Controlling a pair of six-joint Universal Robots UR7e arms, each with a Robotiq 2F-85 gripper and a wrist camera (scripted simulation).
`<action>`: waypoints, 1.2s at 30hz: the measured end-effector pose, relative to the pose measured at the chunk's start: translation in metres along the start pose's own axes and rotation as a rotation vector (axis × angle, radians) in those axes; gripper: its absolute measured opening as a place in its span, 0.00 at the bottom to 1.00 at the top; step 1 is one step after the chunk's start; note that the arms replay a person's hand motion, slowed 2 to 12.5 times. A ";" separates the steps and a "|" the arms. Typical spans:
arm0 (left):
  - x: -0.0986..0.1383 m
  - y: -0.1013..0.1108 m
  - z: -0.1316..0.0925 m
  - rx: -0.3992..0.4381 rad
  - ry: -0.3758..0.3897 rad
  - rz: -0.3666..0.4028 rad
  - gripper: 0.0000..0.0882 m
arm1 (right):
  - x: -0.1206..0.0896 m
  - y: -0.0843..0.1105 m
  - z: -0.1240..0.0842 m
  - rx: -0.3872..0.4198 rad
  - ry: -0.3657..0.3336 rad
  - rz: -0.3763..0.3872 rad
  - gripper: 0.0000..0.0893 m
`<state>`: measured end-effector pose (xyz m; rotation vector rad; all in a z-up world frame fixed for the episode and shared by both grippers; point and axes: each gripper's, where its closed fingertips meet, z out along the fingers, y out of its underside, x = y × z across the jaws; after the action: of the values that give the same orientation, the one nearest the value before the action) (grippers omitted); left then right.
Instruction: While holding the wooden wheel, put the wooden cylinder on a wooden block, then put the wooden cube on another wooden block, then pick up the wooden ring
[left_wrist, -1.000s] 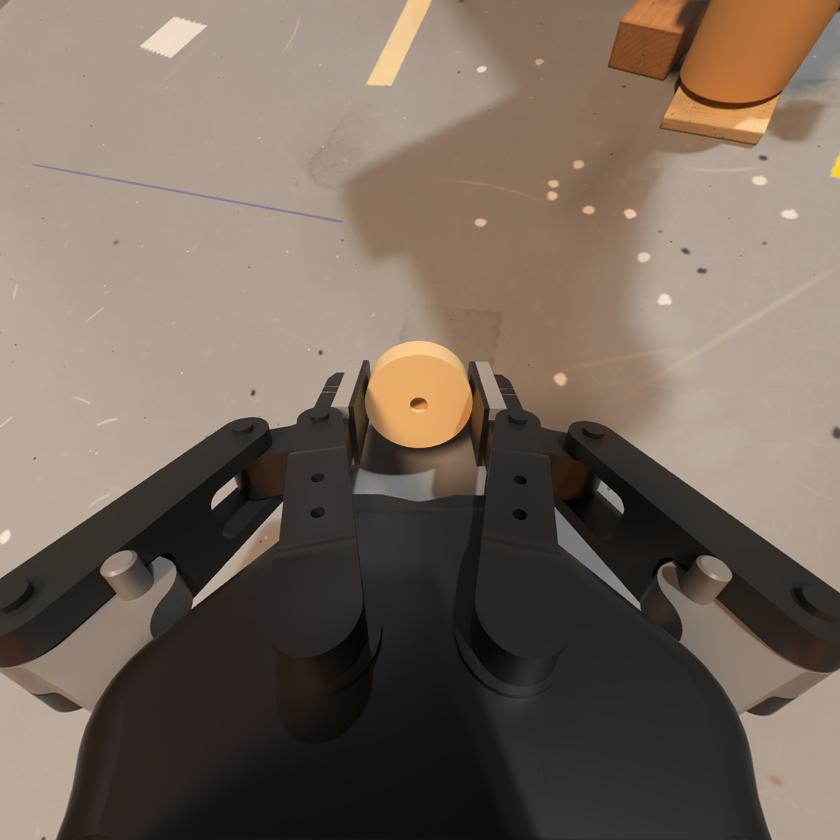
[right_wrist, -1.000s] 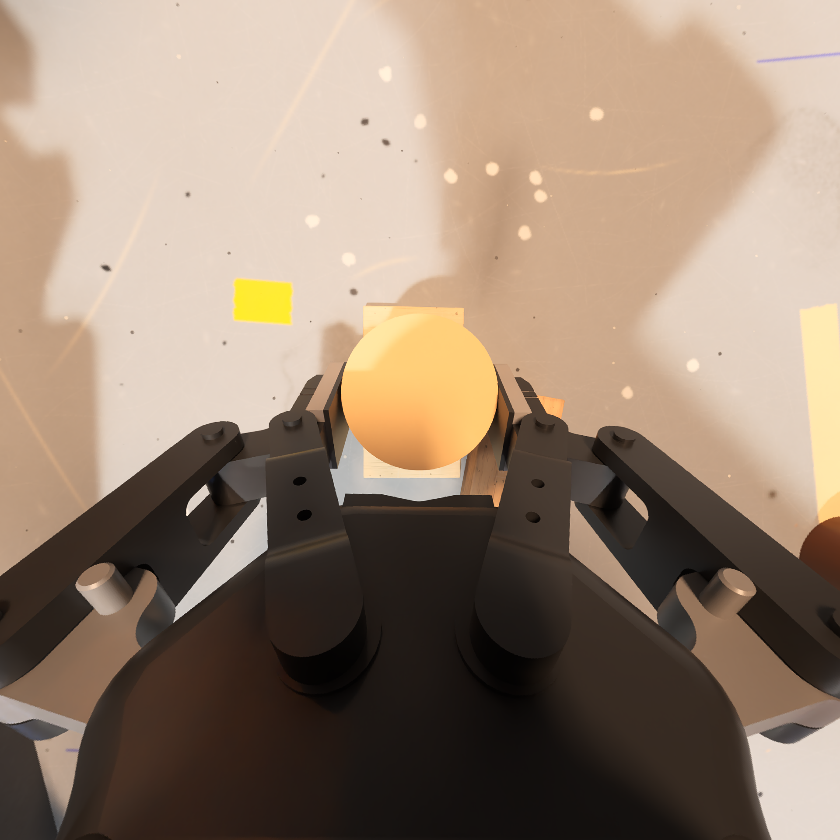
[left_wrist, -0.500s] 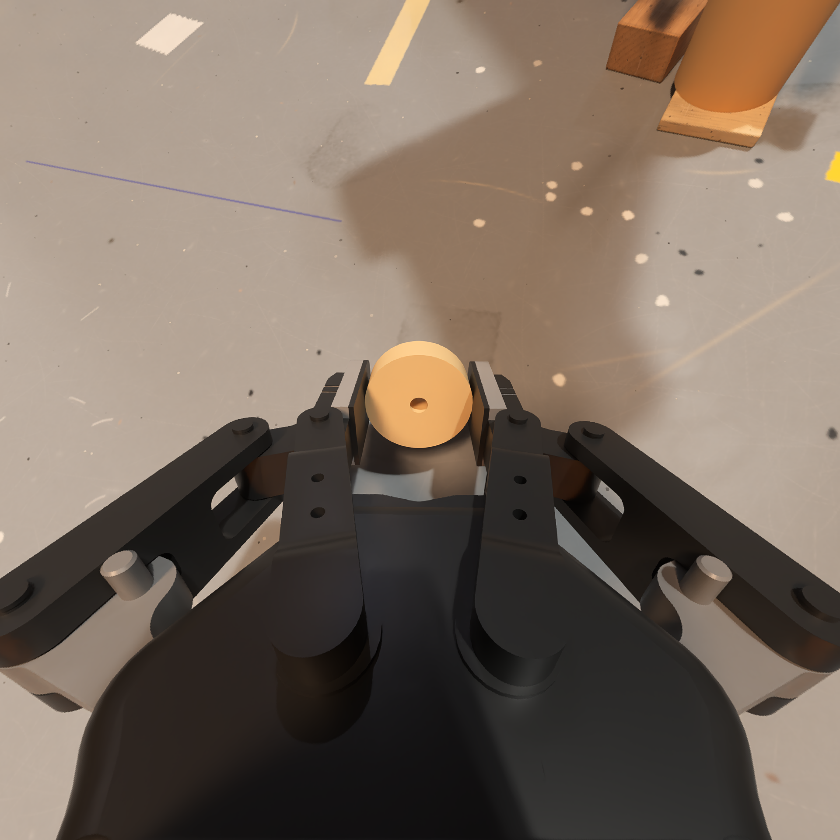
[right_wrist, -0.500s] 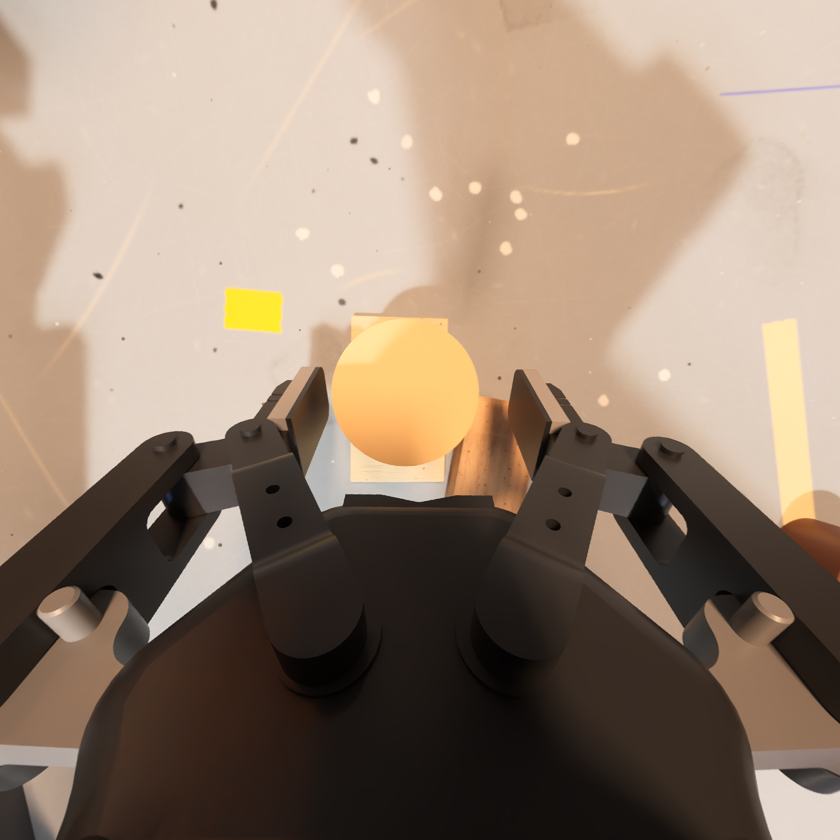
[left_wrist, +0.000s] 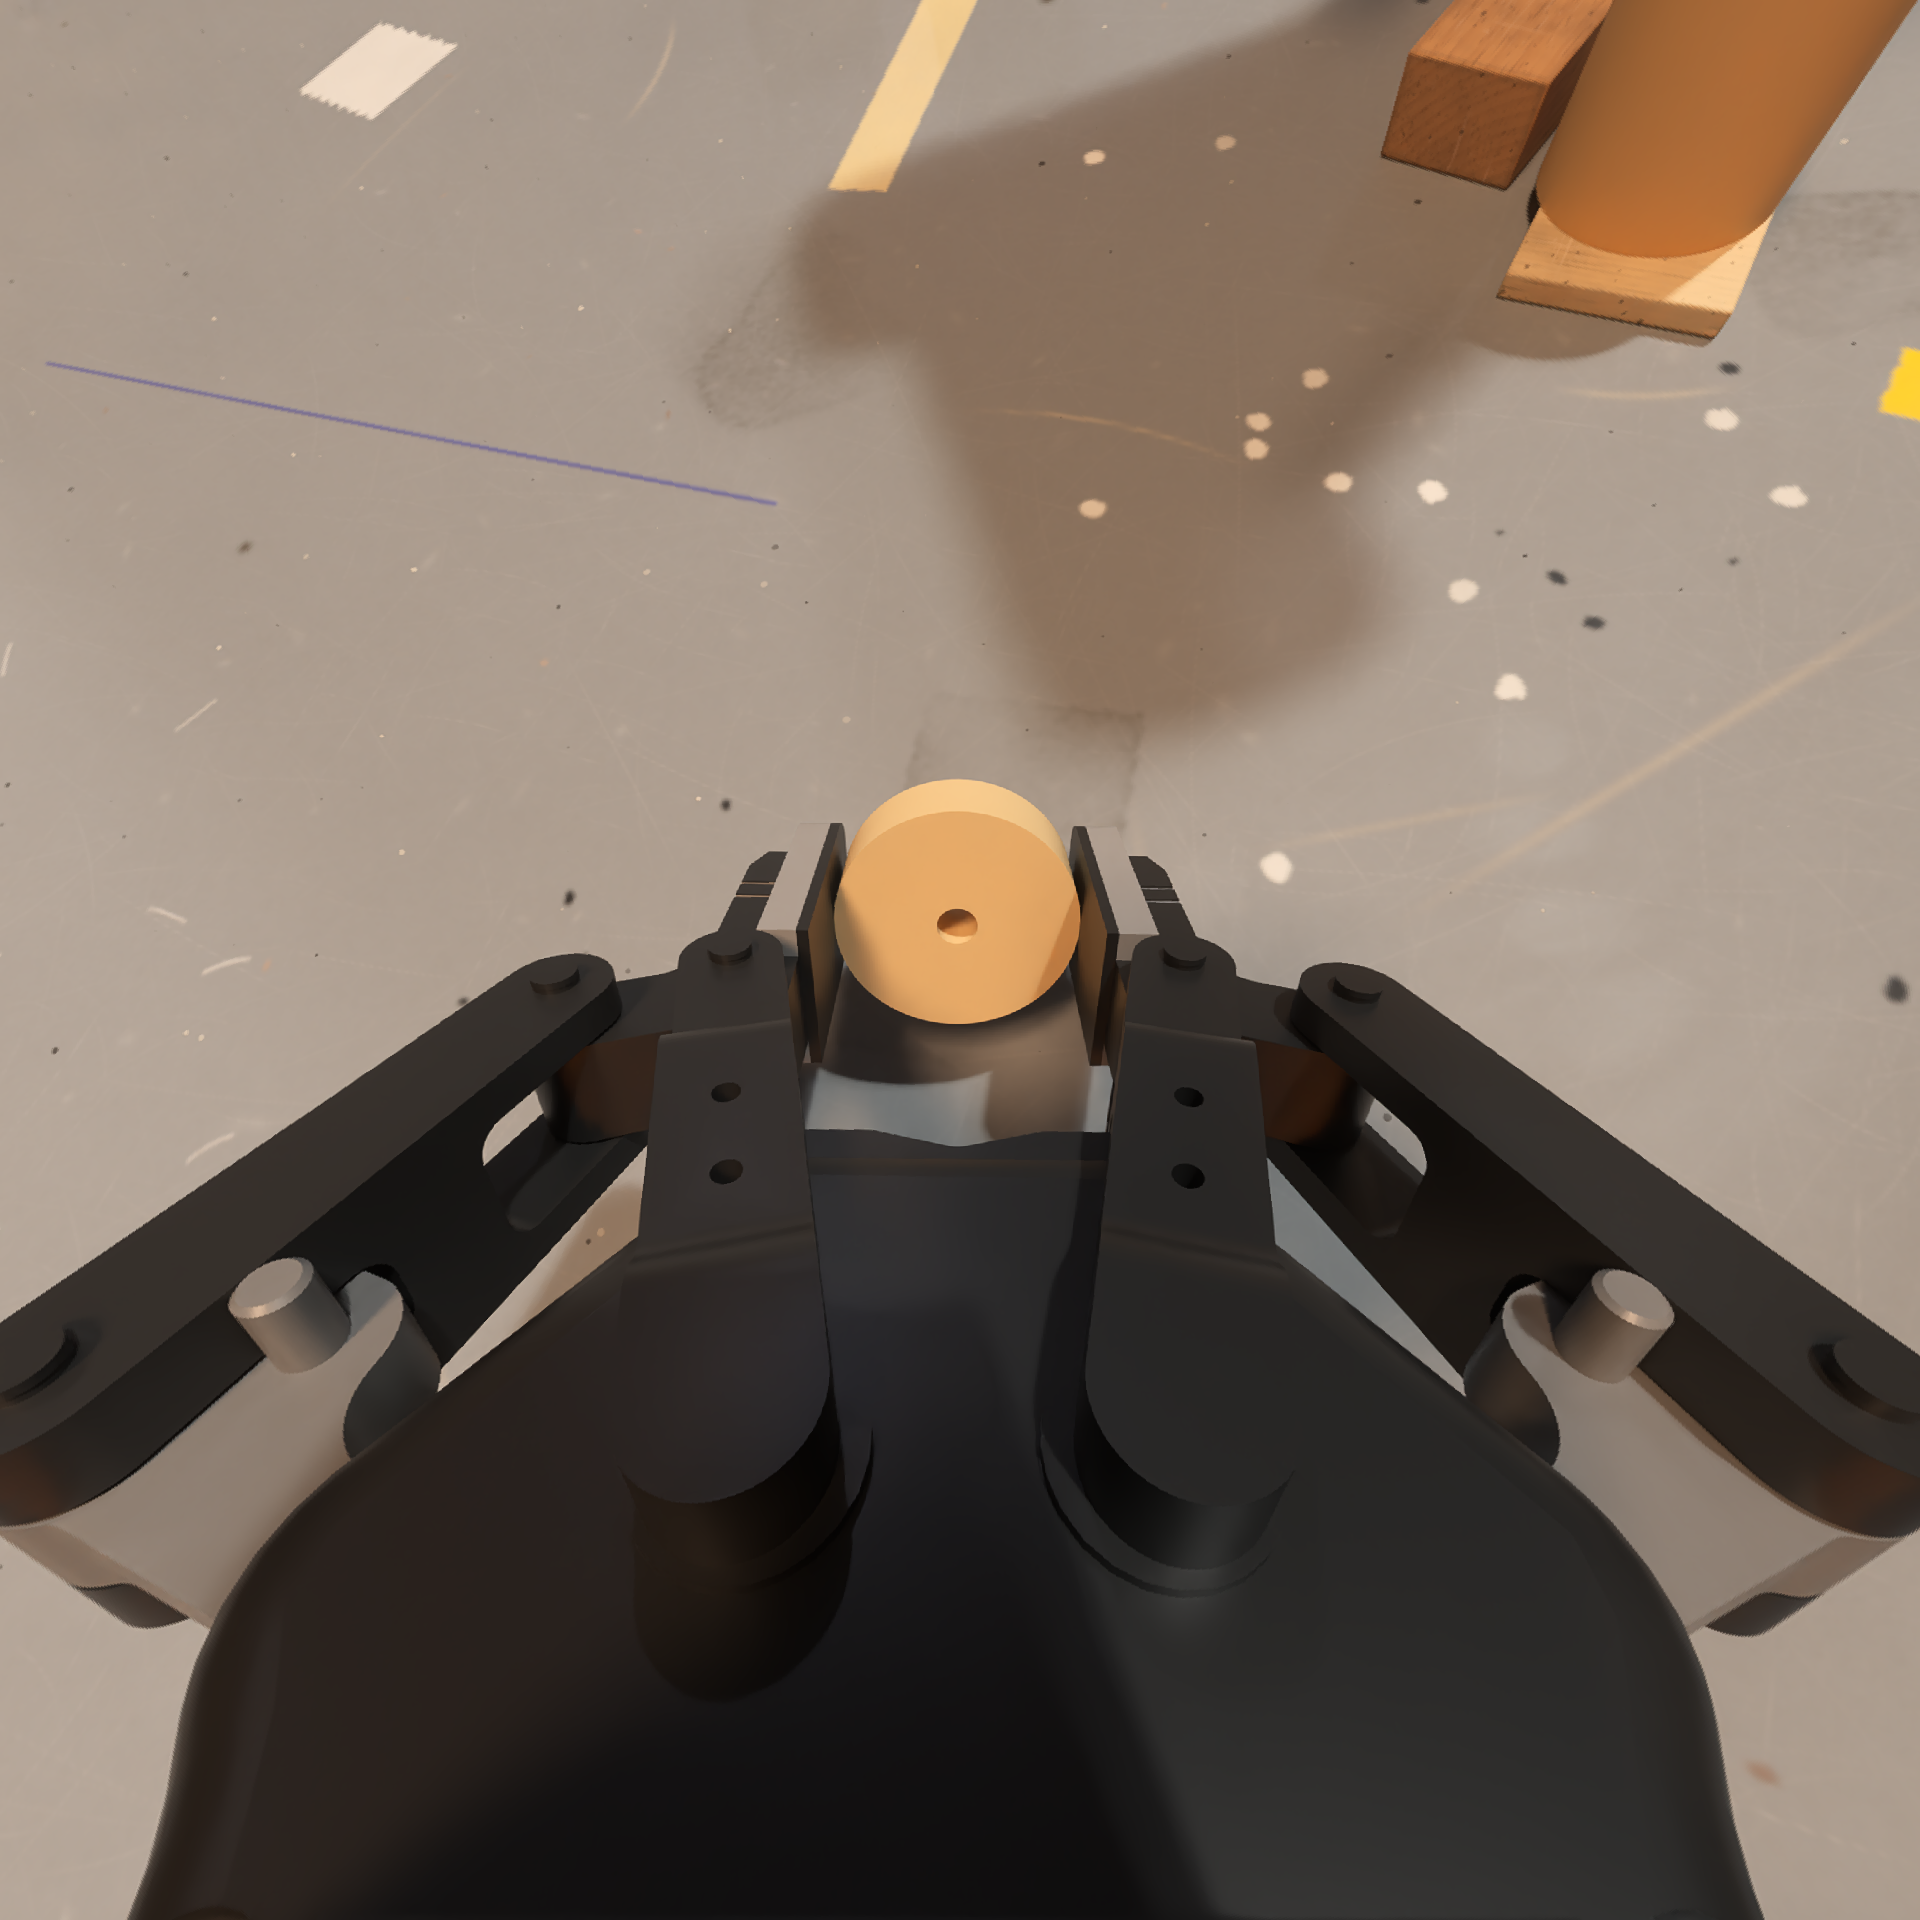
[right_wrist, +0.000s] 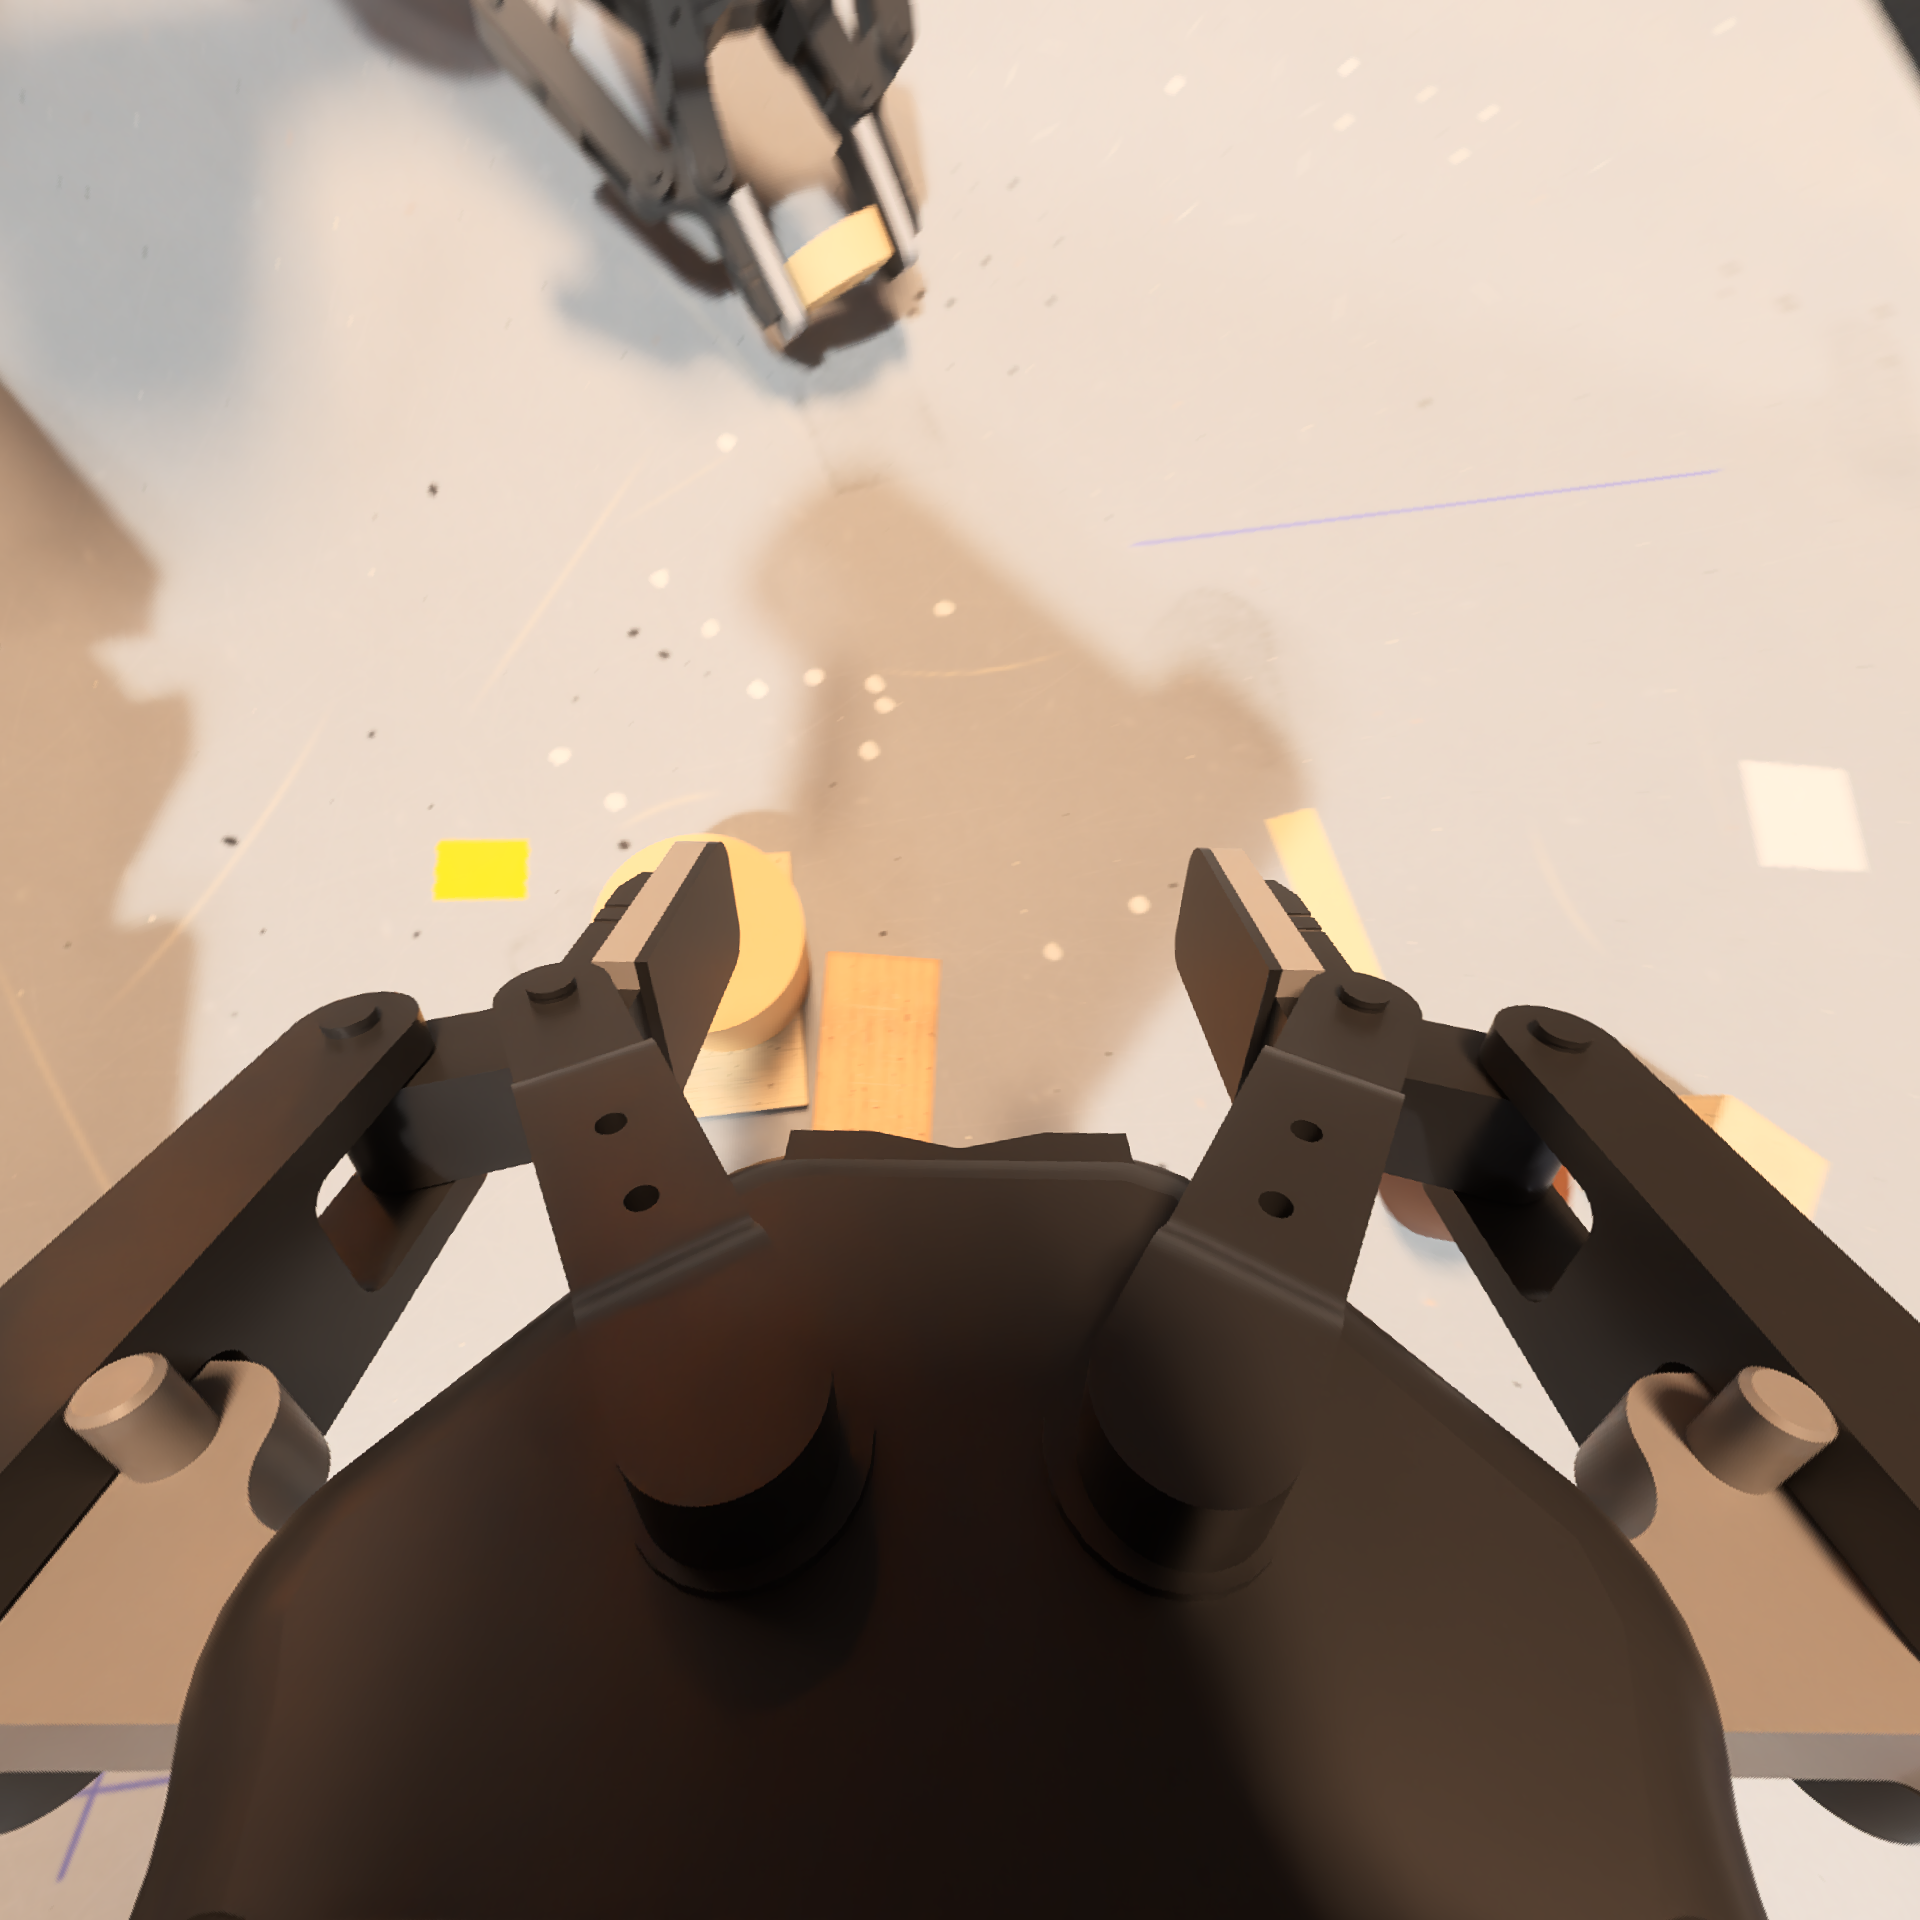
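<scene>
My left gripper (left_wrist: 956, 894) is shut on the wooden wheel (left_wrist: 956, 914), a pale disc with a small centre hole, held above the floor. It also shows far off in the right wrist view (right_wrist: 821, 249). The wooden cylinder (left_wrist: 1704, 125) stands upright on a pale flat wooden block (left_wrist: 1631, 286). My right gripper (right_wrist: 956, 914) is open and empty, high above the cylinder (right_wrist: 769, 935), whose top is partly hidden by my left finger (right_wrist: 675, 935). A pale wooden cube (right_wrist: 1766, 1153) and a dark brown round piece (right_wrist: 1418, 1216) lie at the right, partly hidden by the linkage.
A second wooden block (right_wrist: 878, 1039) lies right beside the cylinder's block (right_wrist: 753, 1086); it is the darker block (left_wrist: 1475, 104) in the left wrist view. Yellow tape (right_wrist: 481, 869), a pale strip (right_wrist: 1314, 883) and a white patch (right_wrist: 1803, 826) mark the floor.
My right gripper opened, let go of the cylinder on the pale block, and pulled up and away from it. The left gripper has kept still with the wheel.
</scene>
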<state>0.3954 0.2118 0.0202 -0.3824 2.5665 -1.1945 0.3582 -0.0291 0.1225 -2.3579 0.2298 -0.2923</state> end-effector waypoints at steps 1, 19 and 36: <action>0.000 0.000 0.000 0.000 0.000 0.000 0.43 | 0.007 -0.003 -0.006 0.021 0.017 0.008 0.82; 0.000 0.001 0.001 -0.006 0.008 -0.008 0.43 | 0.146 0.008 -0.061 0.128 0.281 0.205 0.63; 0.000 0.001 0.001 -0.007 0.000 -0.001 0.43 | 0.220 0.098 0.000 -0.168 0.249 0.427 0.72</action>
<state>0.3958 0.2116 0.0193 -0.3852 2.5715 -1.1862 0.5611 -0.1534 0.0858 -2.3572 0.8925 -0.3674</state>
